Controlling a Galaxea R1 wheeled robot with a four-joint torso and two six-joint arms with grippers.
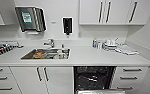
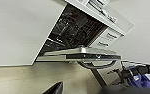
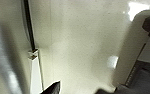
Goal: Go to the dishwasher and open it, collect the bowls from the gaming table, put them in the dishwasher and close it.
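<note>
One step of the task is looking done: in the head view the dishwasher (image 1: 94, 77) is standing open under the worktop (image 1: 91, 56), right of the sink (image 1: 46, 53), its dark inside and wire racks showing and its door (image 1: 101, 91) lying down at the near edge. By my judgement the bowls are yet to be fetched, loaded, and the door closed; no bowl is being carried that I can make out.

From the left wrist view the dishwasher (image 2: 73, 27) is appearing from low down and to the side, which the head view is not giving: the lowered door (image 2: 83, 53) seen edge-on, its bar handle (image 2: 98, 66) hanging beneath, white drawers (image 2: 108, 40) beyond.

From the right wrist view a pale floor (image 3: 86, 45) and a white panel with a dark seam (image 3: 28, 25) are showing, blurred. The state of either set of jaws I cannot tell.
</note>
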